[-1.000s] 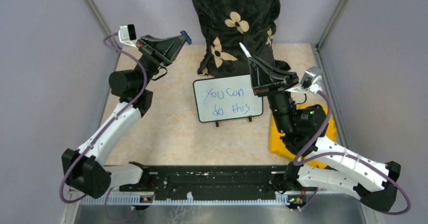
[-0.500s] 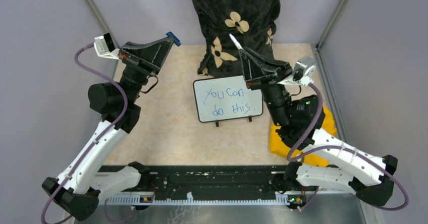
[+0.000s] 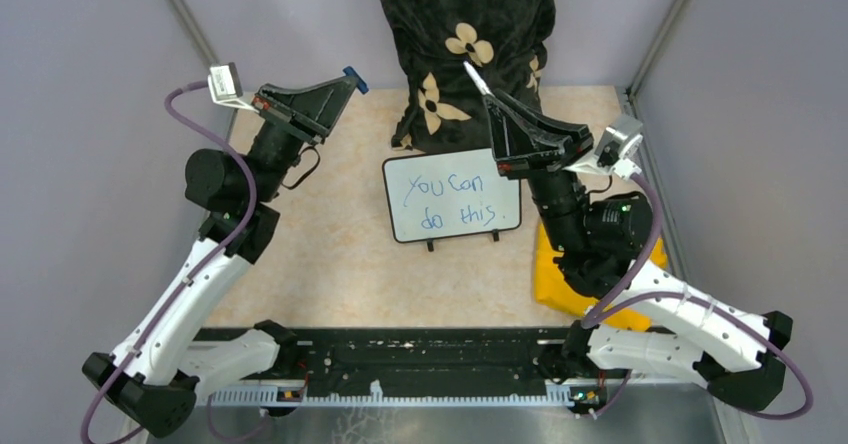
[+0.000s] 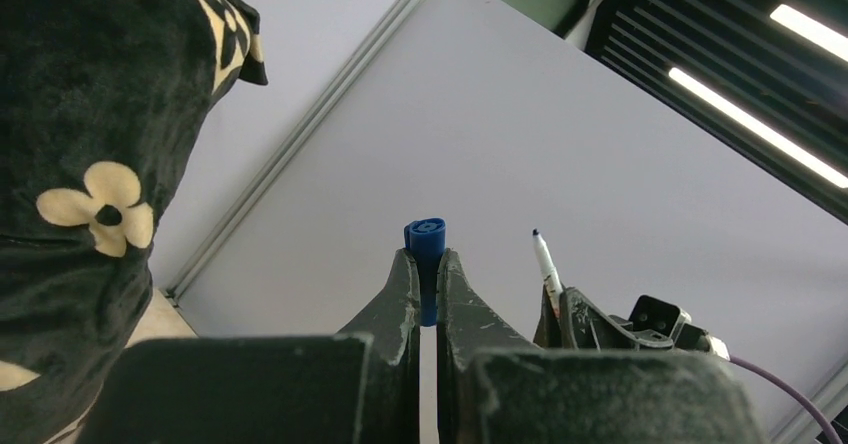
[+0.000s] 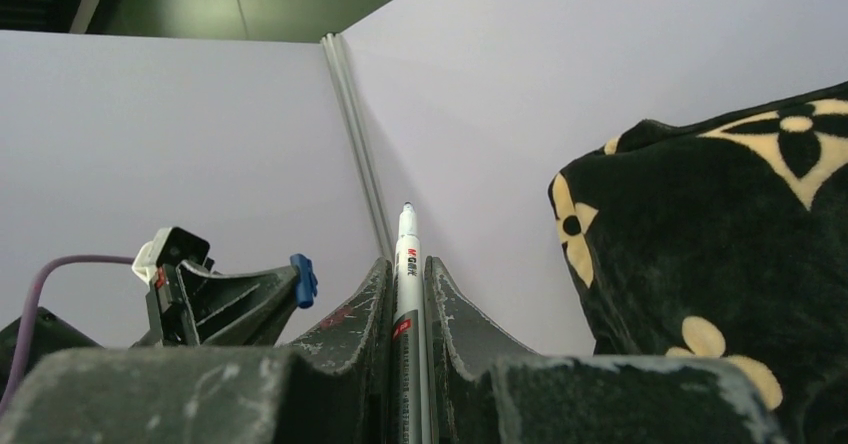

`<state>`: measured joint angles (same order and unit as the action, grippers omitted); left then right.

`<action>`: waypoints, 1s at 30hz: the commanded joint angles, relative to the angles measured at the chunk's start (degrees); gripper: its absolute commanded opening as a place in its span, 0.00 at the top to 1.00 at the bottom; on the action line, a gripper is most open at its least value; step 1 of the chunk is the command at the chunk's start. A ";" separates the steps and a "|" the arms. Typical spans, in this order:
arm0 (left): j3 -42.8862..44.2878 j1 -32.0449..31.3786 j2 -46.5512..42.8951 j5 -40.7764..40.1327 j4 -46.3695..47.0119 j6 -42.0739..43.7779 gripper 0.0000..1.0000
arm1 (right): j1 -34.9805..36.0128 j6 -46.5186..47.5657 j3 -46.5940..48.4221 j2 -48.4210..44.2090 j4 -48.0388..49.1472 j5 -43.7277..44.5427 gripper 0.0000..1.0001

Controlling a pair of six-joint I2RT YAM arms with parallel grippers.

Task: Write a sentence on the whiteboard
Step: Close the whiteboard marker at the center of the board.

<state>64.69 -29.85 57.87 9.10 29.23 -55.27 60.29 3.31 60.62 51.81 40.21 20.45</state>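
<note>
The whiteboard (image 3: 405, 222) stands on its two small feet at the middle of the table, facing the arms. On it is the sentence (image 3: 447, 200), "You can do this", in blue on two lines. My left gripper (image 3: 349, 80) (image 4: 424, 256) is raised to the board's left, pointing up and shut on a blue marker cap (image 4: 425, 240). The right gripper (image 3: 485, 92) (image 5: 408, 262) is raised behind the board's right end. It is shut on a white marker (image 5: 407, 234) (image 3: 473, 72), whose bare tip points up and away. Cap and marker are apart.
A black cloth with cream flowers (image 3: 465, 34) hangs at the back, behind the board. A yellow cloth (image 3: 550, 284) lies under the right arm. Grey walls close in the left, right and back sides. A black rail (image 3: 420, 359) runs along the near edge.
The left arm swung back and to the left with the cap, then edged right. The right gripper lifted the marker a little higher. The board and its writing are unchanged.
</note>
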 commanded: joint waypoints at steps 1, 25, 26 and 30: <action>-0.29 1.05 -0.67 -1.08 -1.36 1.53 1.00 | 0.79 -1.55 -2.29 0.13 3.34 -0.29 1.00; -5.71 7.67 -1.89 0.17 13.78 -19.83 1.00 | 1.42 -3.69 3.40 7.76 8.05 -7.14 1.00; -5.69 7.78 -1.63 0.45 14.75 -20.18 1.00 | 2.02 -2.67 4.04 8.31 7.66 -7.73 1.00; -5.66 7.79 -0.57 2.05 19.15 -22.14 1.00 | 5.81 3.01 2.35 8.16 10.19 -6.87 1.00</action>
<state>58.98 -22.35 57.01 9.76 40.97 -73.78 62.65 1.83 62.04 60.31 46.00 15.40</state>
